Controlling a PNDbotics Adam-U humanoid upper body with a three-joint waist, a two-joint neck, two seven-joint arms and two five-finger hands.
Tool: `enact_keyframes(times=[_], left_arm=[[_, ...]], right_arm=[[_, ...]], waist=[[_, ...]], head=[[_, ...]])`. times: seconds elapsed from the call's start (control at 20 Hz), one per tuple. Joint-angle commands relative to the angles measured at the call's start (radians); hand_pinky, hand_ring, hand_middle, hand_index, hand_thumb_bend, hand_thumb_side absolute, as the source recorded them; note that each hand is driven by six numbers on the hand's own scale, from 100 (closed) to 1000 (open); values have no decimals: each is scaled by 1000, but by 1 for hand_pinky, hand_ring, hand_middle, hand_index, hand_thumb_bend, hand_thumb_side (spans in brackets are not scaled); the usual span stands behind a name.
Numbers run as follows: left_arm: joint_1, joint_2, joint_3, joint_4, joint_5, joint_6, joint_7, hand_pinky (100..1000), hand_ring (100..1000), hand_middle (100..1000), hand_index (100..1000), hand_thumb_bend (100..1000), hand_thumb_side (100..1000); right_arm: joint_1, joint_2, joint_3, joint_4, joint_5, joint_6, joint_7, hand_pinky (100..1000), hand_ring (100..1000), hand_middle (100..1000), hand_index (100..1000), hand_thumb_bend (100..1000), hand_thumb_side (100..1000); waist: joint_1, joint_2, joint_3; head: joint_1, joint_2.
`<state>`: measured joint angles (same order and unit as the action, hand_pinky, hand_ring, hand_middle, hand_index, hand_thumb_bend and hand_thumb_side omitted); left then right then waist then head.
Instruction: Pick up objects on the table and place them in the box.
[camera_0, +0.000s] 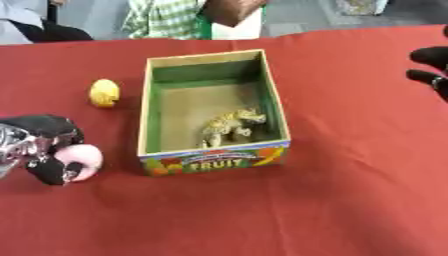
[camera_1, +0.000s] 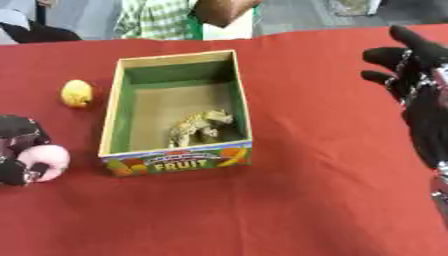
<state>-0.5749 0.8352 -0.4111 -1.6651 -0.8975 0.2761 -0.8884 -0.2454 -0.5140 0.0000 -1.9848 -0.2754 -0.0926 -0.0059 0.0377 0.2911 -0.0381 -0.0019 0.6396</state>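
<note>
Tablecloth (camera_0: 350, 200), red, covers the whole work surface. Box (camera_0: 274, 95), open-topped cardboard with green inner walls and a front panel lettered "FRUIT", stands near the middle of the cloth, its shape nearly square.

Right hand (camera_1: 420, 85), black, shows almost whole in the right eye view: raised above the cloth at the right edge, well apart from the box, fingers (camera_1: 385, 56) straight and spread, holding nothing. The left eye view shows only a few of its fingertips at the right border.

Left hand (camera_0: 44, 145), black with a silver joint, lies low at the left edge, near the box's front left corner. Its fingers are curled round a pink round object (camera_0: 84, 159), which sits against the cloth. The left eye view shows more of this hand and its wrist; the right eye view cuts it off at the border.

Toy animal (camera_0: 232, 126), tan and spotted, four-legged, lies inside the box on its floor, toward the near right corner.

Yellow object (camera_0: 104, 92), small and egg-shaped, rests on the cloth left of the box, apart from both the box wall and the left hand.
</note>
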Motion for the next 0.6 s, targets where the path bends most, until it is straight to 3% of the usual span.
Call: enact_keyframes(times=[0.05, 0.6], left_arm=[[-5, 30, 6, -40, 22, 6, -3, 292, 509, 543, 651, 100, 114], [2, 81, 106, -241, 60, 94, 75, 162, 377, 411, 517, 100, 206]], right_arm=[[-3, -13, -10, -15, 7, 0, -1, 840, 881, 735, 963, 100, 1000], [2, -14, -12, -15, 8, 2, -5, 840, 881, 735, 963, 100, 1000]], waist=[[-1, -15, 0], [3, -21, 6]], head=[[-1, -8], [-13, -15]])
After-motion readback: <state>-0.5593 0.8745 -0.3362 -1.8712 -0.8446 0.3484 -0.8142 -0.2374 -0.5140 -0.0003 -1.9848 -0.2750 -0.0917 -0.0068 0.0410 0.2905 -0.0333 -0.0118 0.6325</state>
